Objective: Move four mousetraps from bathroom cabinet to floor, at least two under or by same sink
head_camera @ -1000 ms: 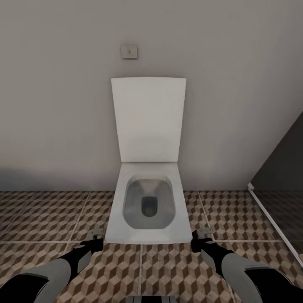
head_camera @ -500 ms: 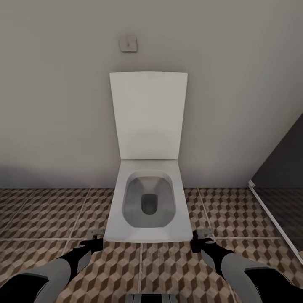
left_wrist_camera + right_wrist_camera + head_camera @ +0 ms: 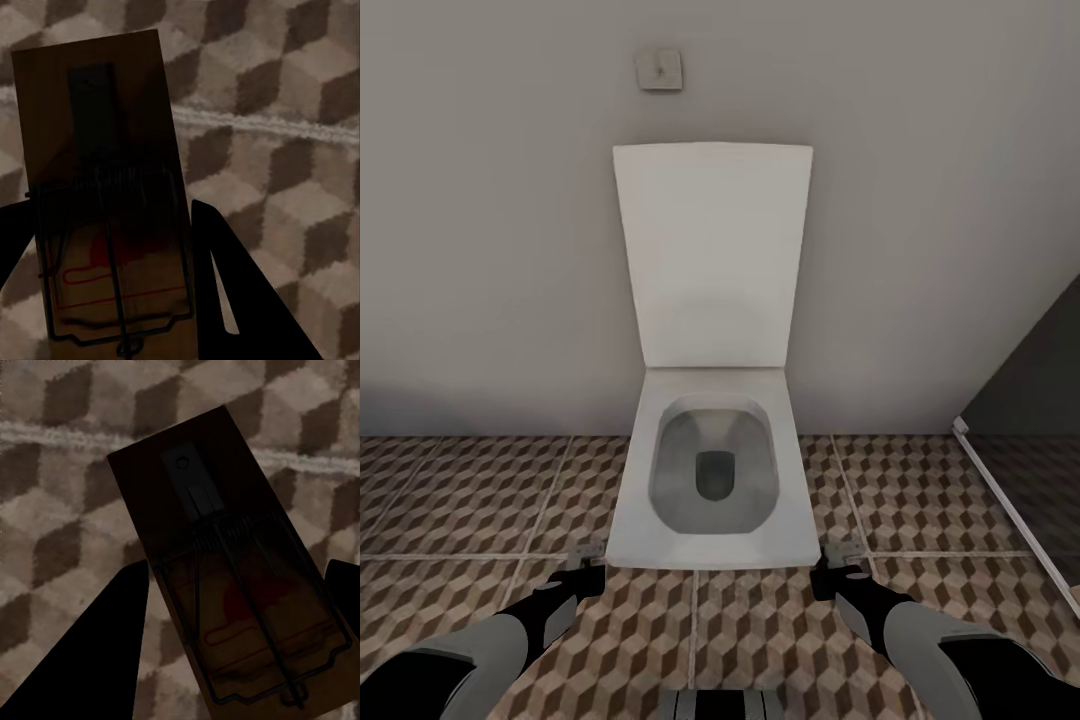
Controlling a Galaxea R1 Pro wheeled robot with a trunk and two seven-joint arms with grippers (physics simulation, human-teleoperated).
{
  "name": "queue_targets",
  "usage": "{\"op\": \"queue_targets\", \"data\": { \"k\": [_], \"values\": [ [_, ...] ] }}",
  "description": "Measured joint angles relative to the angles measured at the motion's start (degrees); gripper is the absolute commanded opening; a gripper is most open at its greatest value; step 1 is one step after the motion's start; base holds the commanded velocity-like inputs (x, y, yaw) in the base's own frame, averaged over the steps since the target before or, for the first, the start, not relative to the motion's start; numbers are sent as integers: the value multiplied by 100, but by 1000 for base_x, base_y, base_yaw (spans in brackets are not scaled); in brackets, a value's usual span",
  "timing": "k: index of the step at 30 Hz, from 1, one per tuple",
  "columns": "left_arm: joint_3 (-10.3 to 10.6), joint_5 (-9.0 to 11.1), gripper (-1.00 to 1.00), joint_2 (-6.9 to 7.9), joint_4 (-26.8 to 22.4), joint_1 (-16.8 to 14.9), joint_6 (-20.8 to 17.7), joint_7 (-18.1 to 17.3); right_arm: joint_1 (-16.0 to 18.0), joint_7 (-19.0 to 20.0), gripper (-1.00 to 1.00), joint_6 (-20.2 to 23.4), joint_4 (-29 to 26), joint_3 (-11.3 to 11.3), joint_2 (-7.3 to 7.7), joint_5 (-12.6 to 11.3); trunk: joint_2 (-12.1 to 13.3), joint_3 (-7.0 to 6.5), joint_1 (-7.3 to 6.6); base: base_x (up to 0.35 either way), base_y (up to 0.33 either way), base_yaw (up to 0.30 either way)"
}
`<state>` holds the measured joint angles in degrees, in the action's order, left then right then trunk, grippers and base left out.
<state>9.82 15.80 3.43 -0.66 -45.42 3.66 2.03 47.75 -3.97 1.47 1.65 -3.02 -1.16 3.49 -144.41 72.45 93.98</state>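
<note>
Left gripper (image 3: 105,247) clamps mousetrap (image 3: 101,187), right gripper (image 3: 232,615) another (image 3: 225,577), both lengthwise along fingers.

Camera tilted a little lower and nearer than a second ago: toilet (image 3: 710,470) larger in the head view, raised lid (image 3: 710,250) reaching higher up the wall, wall plate (image 3: 659,69) closer to the top edge. Both arms as before.

No legible text (red markings only)
</note>
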Motion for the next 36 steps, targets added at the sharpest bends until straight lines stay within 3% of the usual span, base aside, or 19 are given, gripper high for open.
{"op": "queue_targets", "data": {
  "k": [19, 26, 36],
  "values": [
    [-1, 0, -100, -36, -11, 0, 78, -2, 0, 0, -100, -20, -1, 5, 10, 1, 0, 0, 0, 0, 0, 0],
    [-2, 36, -100, -53, 21, 0, 548, -3, 0, 0, -100, -26, -1, 5, 21, 1, 0, 0, 0, 0, 0, 0],
    [-3, 21, -100, -53, 29, 38, 713, -4, 0, 2, -100, -34, -1, 5, 22, 1, 0, 0, 0, 0, 0, 0]
  ]
}}
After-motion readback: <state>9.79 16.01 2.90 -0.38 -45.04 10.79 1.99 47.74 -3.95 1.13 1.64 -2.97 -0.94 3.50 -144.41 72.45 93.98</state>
